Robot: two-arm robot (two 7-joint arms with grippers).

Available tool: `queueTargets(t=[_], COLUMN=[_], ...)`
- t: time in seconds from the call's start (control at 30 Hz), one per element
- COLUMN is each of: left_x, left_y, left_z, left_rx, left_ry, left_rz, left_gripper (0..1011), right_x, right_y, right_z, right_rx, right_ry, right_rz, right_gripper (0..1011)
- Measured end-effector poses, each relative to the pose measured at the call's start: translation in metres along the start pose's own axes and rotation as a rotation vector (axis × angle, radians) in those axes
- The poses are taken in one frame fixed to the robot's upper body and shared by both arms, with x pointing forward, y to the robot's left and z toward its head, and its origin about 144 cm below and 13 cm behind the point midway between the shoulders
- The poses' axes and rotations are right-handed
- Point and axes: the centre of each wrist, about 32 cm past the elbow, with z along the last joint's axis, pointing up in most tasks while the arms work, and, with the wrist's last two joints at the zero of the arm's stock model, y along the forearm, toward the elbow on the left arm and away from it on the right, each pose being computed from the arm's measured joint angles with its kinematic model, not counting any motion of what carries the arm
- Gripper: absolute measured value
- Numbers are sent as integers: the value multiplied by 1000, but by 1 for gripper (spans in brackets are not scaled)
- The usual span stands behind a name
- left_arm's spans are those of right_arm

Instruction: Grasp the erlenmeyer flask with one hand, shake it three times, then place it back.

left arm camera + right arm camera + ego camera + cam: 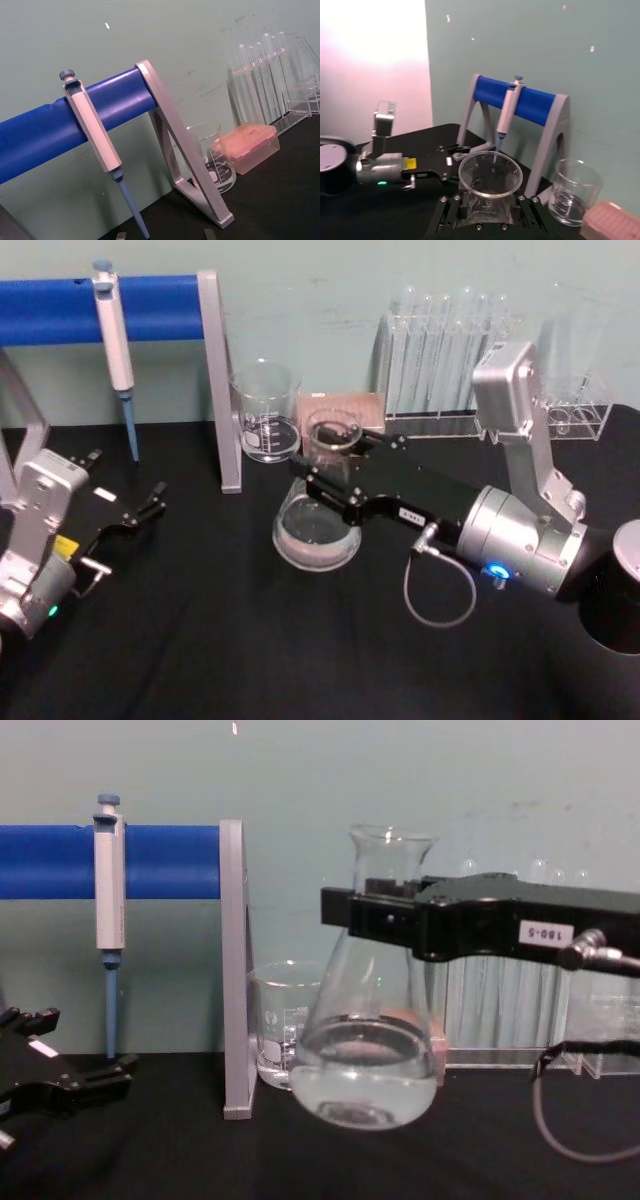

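Chest view, clear glass conical erlenmeyer flask (365, 1070) tilted, raised off black table (300, 1160), neck clamped in black right gripper (377, 917) jaws, arm reaching level from three o'clock, left gripper (147, 506) parked at eight o'clock, jaws apart.

In the chest view the right end effector (375, 920) covers a band of the neck of the erlenmeyer flask (365, 1070) (the contact faces are out of sight). The left end effector (80, 1048) is cut by that view's left edge. The beaker (275, 1020) stands partly behind the flask, and its printed scale is too blurred to read.
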Motion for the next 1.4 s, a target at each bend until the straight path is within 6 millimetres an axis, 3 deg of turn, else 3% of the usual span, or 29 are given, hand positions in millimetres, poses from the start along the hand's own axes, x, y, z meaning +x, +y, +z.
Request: queueTargets(t=[0.7, 1.4], left_x=[0, 0], left_y=[0, 0], left_z=[0, 0], left_rx=[0, 0], left_ry=[0, 0], left_rz=[0, 0], left_gripper=[1001, 1001], right_x=[1, 43], right_y=[2, -12], right_z=[-2, -11], right_rx=[-2, -32], right_ry=[-7, -37], right_rz=[25, -236], right_gripper=[451, 451])
